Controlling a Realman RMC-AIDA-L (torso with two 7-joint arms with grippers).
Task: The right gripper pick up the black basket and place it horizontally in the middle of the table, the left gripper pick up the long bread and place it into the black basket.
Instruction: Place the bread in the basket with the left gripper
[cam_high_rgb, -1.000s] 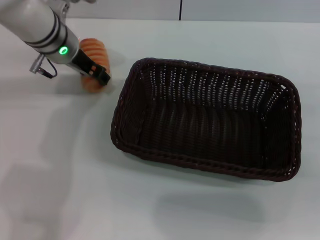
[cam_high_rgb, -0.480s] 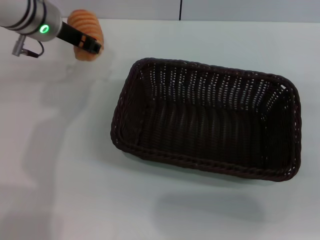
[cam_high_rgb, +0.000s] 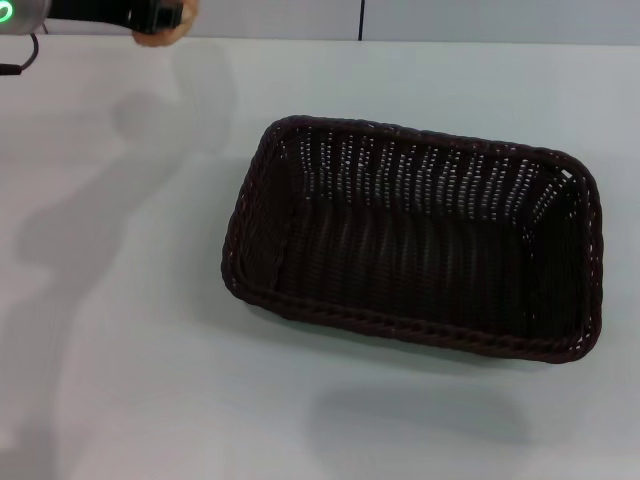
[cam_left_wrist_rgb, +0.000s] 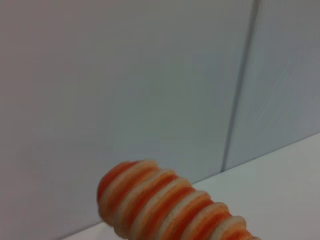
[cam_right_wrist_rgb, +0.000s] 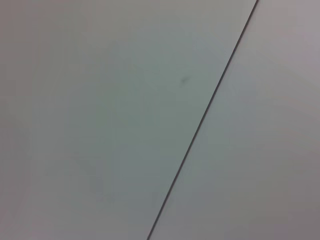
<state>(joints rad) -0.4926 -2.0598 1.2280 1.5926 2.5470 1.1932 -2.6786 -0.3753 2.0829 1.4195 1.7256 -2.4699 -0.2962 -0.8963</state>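
dark woven wicker basket (cam_high_rgb: 412, 248) lies mid white tabletop (cam_high_rgb: 120, 350). ridged orange-brown loaf (cam_high_rgb: 160, 30), apparently clamped by left gripper (cam_high_rgb: 150, 15), is held above far-left corner; transfer over basket is needed next.

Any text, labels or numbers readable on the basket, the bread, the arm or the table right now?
None. No words, brands, numbers or signs show in any view.
The black basket is plain weave with no tag.
The long bread, held by the left gripper, shows only stripes.
The table is unmarked.
The green light on the arm is a glow, not a character.
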